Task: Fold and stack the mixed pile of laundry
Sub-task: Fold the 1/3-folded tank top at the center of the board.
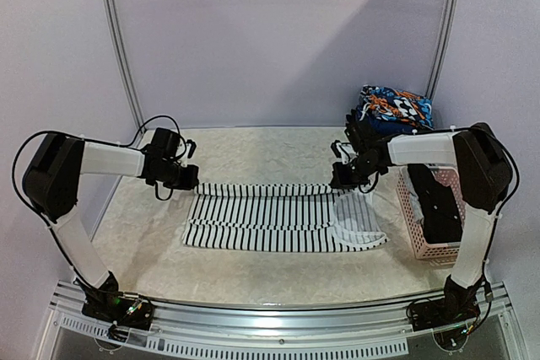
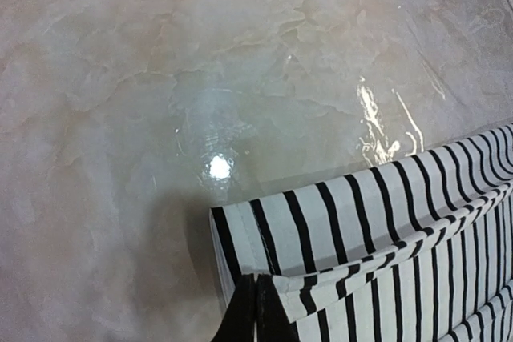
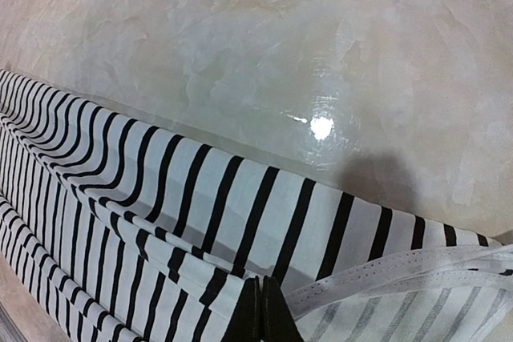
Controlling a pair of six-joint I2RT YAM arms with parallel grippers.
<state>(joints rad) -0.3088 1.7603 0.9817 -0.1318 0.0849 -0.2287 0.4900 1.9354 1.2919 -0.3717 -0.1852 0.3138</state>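
A: Your left tool [image 1: 187, 180] is clamped shut on the striped garment [image 1: 278, 218], at its far left corner. In your left wrist view the black fingertips [image 2: 239, 326] meet, with the folded striped edge pinched between them.

B: It is the same on your other side. Your right tool [image 1: 344, 178] is closed on the far right corner. Your right wrist view shows the jaws pressed together on the stripes. A white trim [image 3: 401, 275], dotted with small holes, runs off to the right of the grip.

A: The garment lies in the middle of the desk [image 1: 253, 151], spread out from left to right. Its far edge runs in a straight, taut line between your two tools. In both wrist views that edge stands a little off the glossy surface. The near edge rests flat on the desk.

B: Look at its right end. It is paler there, more white than striped, and it curls out toward the basket [image 1: 419, 240].

A: That basket is pink lattice and stands at the right edge of your desk, just beside the pale end. A black garment [image 1: 443, 208] lies in it, partly hidden by your right arm.

B: Beyond the basket, at the far right corner, you have a patterned bundle [image 1: 396, 107] in blue, orange and white. It sits on top of darker cloth, just behind your right tool. I cannot tell how neatly it is folded.
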